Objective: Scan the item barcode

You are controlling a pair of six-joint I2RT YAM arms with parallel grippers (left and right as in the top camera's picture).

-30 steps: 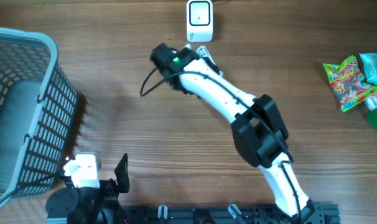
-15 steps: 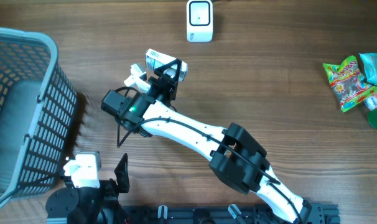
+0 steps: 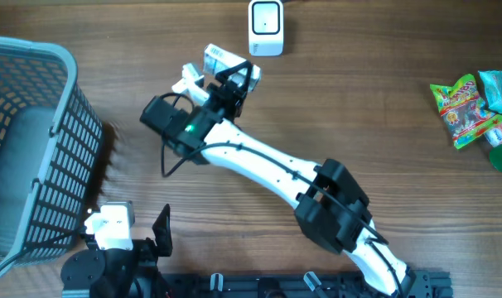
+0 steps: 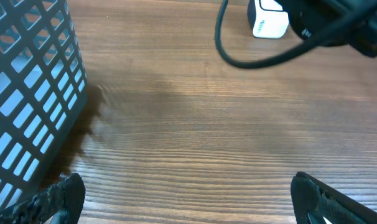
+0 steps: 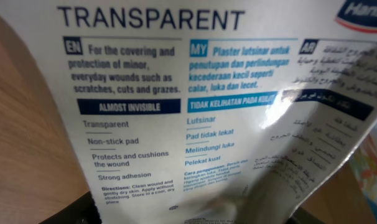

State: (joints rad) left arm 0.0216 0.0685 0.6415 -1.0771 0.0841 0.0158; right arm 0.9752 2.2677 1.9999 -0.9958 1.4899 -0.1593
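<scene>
At upper centre, your right tool point(image 3: 237, 76) clamps the plaster box point(image 3: 215, 58); the barcode scanner point(image 3: 266, 27) sits near, toward the upper right.

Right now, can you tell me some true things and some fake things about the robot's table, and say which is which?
1. The right gripper holds a plaster box. True.
2. The snack packets are inside the basket. False: they lie on the table, at the end far from the basket.
3. The left gripper is open and holds nothing. True.
4. The scanner is black. False: it is white.
</scene>
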